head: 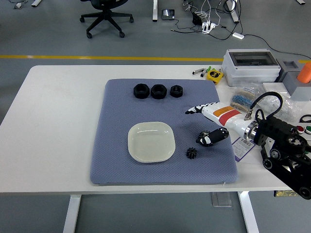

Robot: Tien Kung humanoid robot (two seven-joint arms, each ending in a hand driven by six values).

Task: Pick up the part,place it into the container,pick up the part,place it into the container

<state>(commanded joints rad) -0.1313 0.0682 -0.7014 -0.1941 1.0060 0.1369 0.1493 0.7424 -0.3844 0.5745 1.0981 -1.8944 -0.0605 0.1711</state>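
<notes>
A pale green square plate point(151, 141) lies in the middle of the blue-grey mat point(116, 160). To its right a small black gear point(191, 153) lies on the mat. A larger black gear point(206, 139) sits just above it, mostly hidden under the lower fingers point(214, 136) of my right hand point(194, 125). The hand reaches in from the right, low over the mat. Its upper finger points left near the mat's centre and its lower fingers curl at the larger gear. The spread between them is wide, and I see no closed grasp. Three black nuts point(159, 91) stand in a row at the mat's far edge.
A grey box point(251, 67) with a clear lid stands at the back right, a yellow tape measure point(214, 74) beside it. Plastic bags of parts point(243, 94) and a labelled card point(243, 145) lie right of the mat. An orange object point(304, 72) is at the far right.
</notes>
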